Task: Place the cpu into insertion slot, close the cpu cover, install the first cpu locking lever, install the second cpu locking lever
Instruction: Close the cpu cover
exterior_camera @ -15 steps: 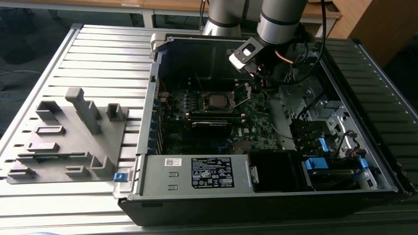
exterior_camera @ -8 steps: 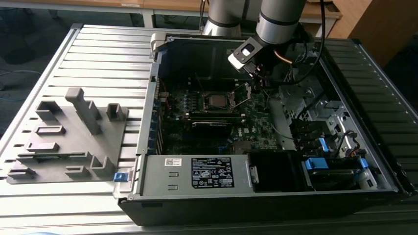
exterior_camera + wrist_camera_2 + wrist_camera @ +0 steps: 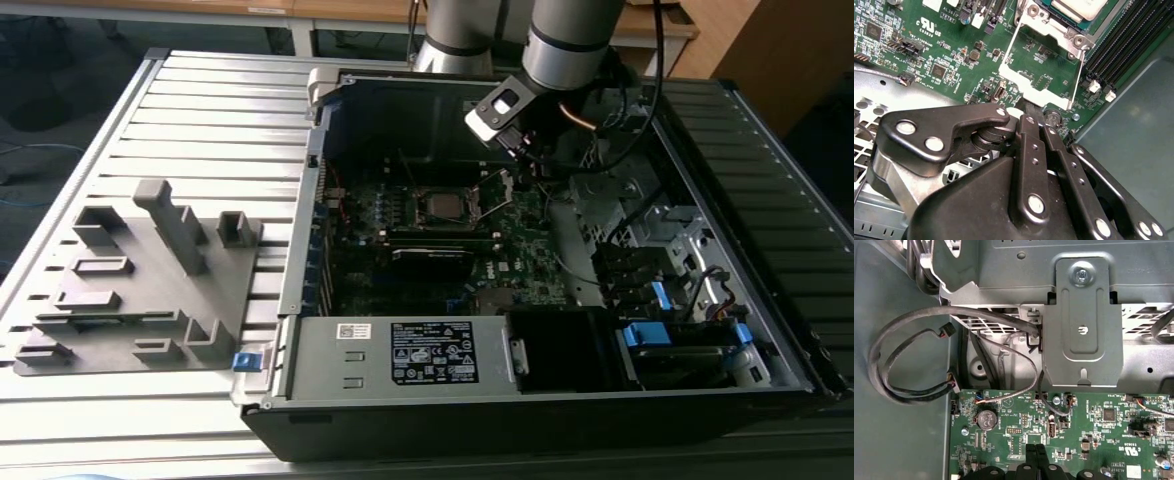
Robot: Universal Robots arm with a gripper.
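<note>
Fingertips of the tool (image 3: 1036, 450) are pressed together in both wrist views, with nothing held between them. In the second wrist view they sit over the green motherboard (image 3: 944, 45), just beside the free edge of the cpu cover (image 3: 1021, 82); whether they touch the board or the cover cannot be told.

The cpu (image 3: 1079, 7) lies flat in its socket, its dull silver top facing up. The cover is swung open, away from the socket, and the green board shows through its square opening. Black memory slots (image 3: 1119, 45) run alongside the socket.

In the first wrist view the closed tips point at the board edge nearest a grey metal bracket (image 3: 1084, 325). A round coin battery (image 3: 986, 419) sits on the board, and black cables (image 3: 904, 340) loop over the case floor beside it.

In the exterior view the arm (image 3: 567, 40) comes down from the upper middle of the frame into the open computer case (image 3: 534, 420), reaching just to the exterior view's right of the socket near the frame's centre. The white-labelled power supply box (image 3: 414, 352) lies in the lower part of the case. The case rests on a slatted metal desk (image 3: 200, 100), and a grey moulded fixture tray (image 3: 134, 290) lies on the desk toward the exterior view's left, well apart from the tool.
</note>
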